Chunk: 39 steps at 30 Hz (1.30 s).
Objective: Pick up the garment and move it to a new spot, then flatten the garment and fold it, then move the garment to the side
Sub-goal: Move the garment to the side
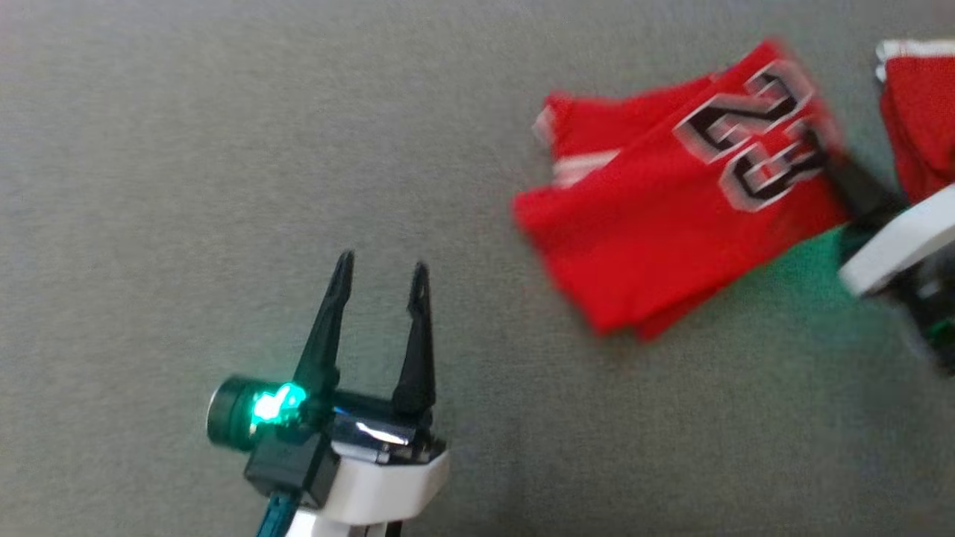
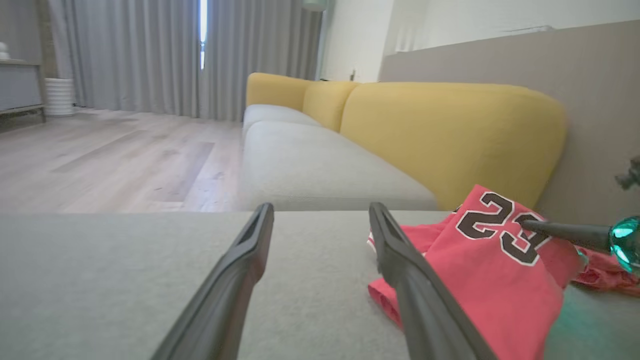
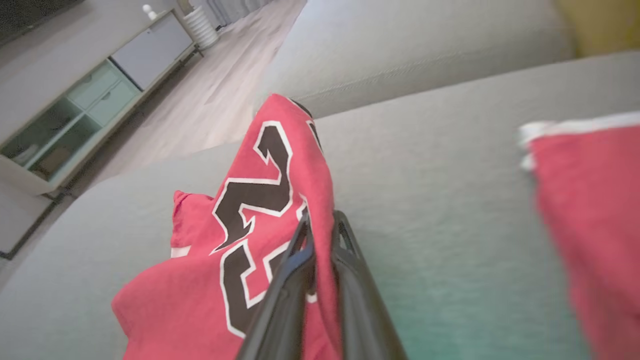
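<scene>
Garment: A red jersey numbered 23 lies bunched and partly doubled over on the grey seat cushion, toward the robot's right, with its numbered panel raised off the cushion.
Right gripper: The right gripper is pinched tight on the jersey's edge right beside the number, cloth caught between its two fingers.
Why that hold: A grip on one edge looks chosen so the rest of the cloth hangs free once lifted, ready to be carried to a new spot.
Left gripper: The left gripper hovers over bare cushion with its fingers spread wide and nothing in them, well apart from the jersey. It appears to be held back for the flattening.
Stage: The pick-up seems to be under way. Flattening, folding and moving aside are not yet done.
Neighbour: A second red garment with white trim lies near the jersey on the far right, apart from it. A careless swing of the arm that way could snag it.
Room for the move: The broad stretch of cushion lies to the left, where the left gripper itself is the one thing in the path.
Surroundings: A yellow backrest, wood floor, grey curtains and a low cabinet stand beyond the cushion, none near the work.
</scene>
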Tool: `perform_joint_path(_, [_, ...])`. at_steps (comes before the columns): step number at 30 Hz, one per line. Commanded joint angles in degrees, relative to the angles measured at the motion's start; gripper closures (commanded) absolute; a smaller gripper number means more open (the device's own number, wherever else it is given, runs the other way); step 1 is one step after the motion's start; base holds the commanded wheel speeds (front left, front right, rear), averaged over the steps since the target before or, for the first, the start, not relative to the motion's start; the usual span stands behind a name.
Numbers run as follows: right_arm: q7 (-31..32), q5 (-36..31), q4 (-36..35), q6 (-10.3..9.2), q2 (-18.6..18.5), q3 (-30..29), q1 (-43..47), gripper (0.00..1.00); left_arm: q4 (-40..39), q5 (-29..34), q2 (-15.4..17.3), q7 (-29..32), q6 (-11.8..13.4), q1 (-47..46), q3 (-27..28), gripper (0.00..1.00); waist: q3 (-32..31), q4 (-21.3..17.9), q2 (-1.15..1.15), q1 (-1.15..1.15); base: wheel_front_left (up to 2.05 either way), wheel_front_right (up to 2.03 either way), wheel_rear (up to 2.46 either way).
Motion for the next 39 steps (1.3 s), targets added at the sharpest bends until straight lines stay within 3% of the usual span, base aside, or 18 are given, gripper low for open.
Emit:
perform_joint_path(1, [-0.10,-0.40,-1.94,0.37,-3.64,-1.07,-0.84,1.00,-2.16,0.66,-0.47,-0.38,-0.38,-2.03,0.95,0.00,3.50,-2.63,0.00,-0.01,0.00,0.00,0.00])
perform_joint_path(10, [3.08,-2.44,-3.89,0.37,-21.22,-12.51,-0.08,1.00,-3.63,-1.19,-0.47,-0.38,-0.79,-7.26,-0.79,0.00,9.21,-5.75,0.00,-0.01,0.00,0.00,0.00])
perform_joint_path(15, [6.16,-5.15,-2.69,0.37,-25.63,-19.58,4.22,1.00,-3.07,-0.13,-0.47,-0.38,-0.43,-9.52,-0.58,0.00,10.53,-6.87,0.00,-0.01,0.00,0.00,0.00])
perform_joint_path(16, [6.38,-5.98,-2.53,0.37,-25.77,-20.93,5.04,0.00,-2.84,-0.01,-0.47,-0.38,-0.43,-9.84,-0.45,0.00,10.60,-6.93,0.00,-0.01,0.00,0.00,0.00])
perform_joint_path(17, [6.08,-6.79,-2.72,0.37,-25.36,-22.48,5.50,0.00,-2.51,0.28,-0.47,-0.38,-0.45,-10.10,-0.26,0.00,10.59,-6.97,0.00,-0.01,0.00,0.00,0.00])
perform_joint_path(21, [3.43,-12.26,-5.32,0.37,-20.31,-27.01,6.92,0.00,-1.91,0.98,-0.47,-0.38,0.57,-10.41,1.04,0.00,8.93,-6.34,0.00,-0.01,0.00,0.00,0.00])
perform_joint_path(25, [0.27,-17.96,-9.71,0.37,-10.61,-27.82,9.47,0.00,-0.21,0.95,-0.47,-0.38,1.31,-9.38,1.86,0.00,4.76,-4.66,0.00,-0.01,0.00,0.00,0.00])
perform_joint_path(32, [-7.64,-27.38,-11.86,0.37,5.34,-22.47,17.72,0.00,5.21,-2.99,-0.47,-0.38,2.66,-4.15,5.16,0.00,-5.96,-0.70,0.00,-0.01,0.00,0.00,0.00])
perform_joint_path(39, [-17.99,-37.70,-7.55,0.37,14.56,-16.63,24.56,0.00,9.85,-2.08,-0.47,-0.38,2.49,2.26,8.39,0.00,-16.17,0.54,0.00,-0.01,0.00,0.00,0.00])
